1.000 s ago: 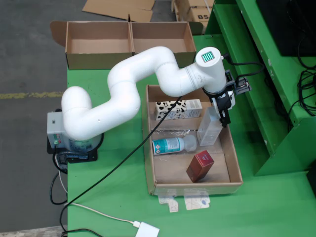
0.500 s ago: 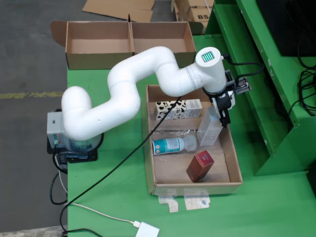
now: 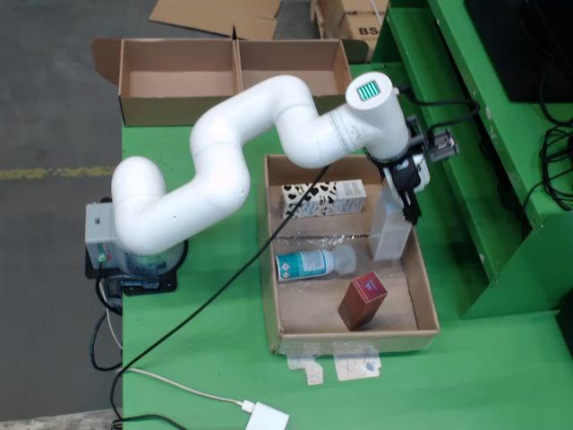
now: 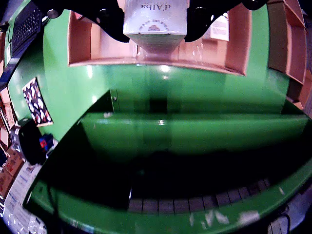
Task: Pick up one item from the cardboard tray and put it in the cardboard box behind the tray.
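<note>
The cardboard tray [image 3: 269, 269] lies on the green table. In it are a cow-patterned carton [image 3: 322, 199], a bottle with a teal label [image 3: 309, 262] lying on its side, and a dark red box [image 3: 362, 301]. My gripper [image 3: 405, 199] is over the tray's right side, shut on a tall white carton [image 3: 390, 231] held upright. I cannot tell whether the carton clears the tray floor. In the wrist view the black fingers [image 4: 109, 22] clamp the white carton [image 4: 155, 12], with the tray's wall [image 4: 161, 63] just beyond. The two-compartment cardboard box [image 3: 179, 107] stands behind the tray, at the upper left.
A green shelf frame [image 3: 501, 206] rises right of the tray. A black cable [image 3: 224, 287] runs from the arm across the table to its lower left edge, and a white cable leads to a white adapter [image 3: 269, 417]. Tape scraps [image 3: 345, 365] lie before the tray. The arm's base [image 3: 116, 237] sits at the table's left edge.
</note>
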